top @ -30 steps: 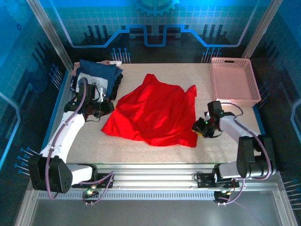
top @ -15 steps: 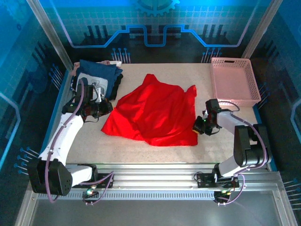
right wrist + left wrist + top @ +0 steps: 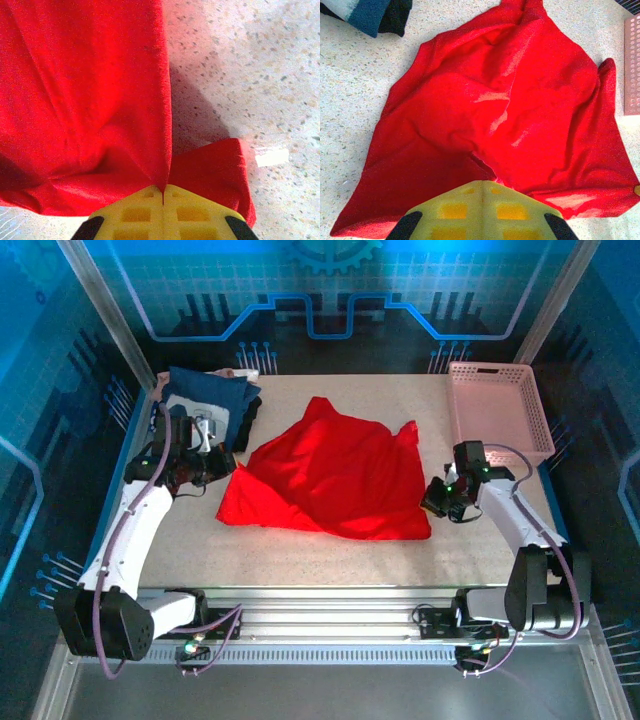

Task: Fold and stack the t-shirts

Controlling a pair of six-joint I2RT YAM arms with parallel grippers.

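One red shirt [image 3: 335, 480] lies between the two pairs of jaws, and both are squeezed tight on it. The left gripper [image 3: 228, 472] pinches one edge, the right gripper [image 3: 432, 502] the other. One folded blue shirt [image 3: 205, 400] sits just behind the left jaws. The right wrist view shows the hem caught between its pads [image 3: 200, 215]. One pink basket [image 3: 498, 368] stands beyond the right jaws. The table [image 3: 330, 550] is speckled, the walls [image 3: 450, 290] blue.
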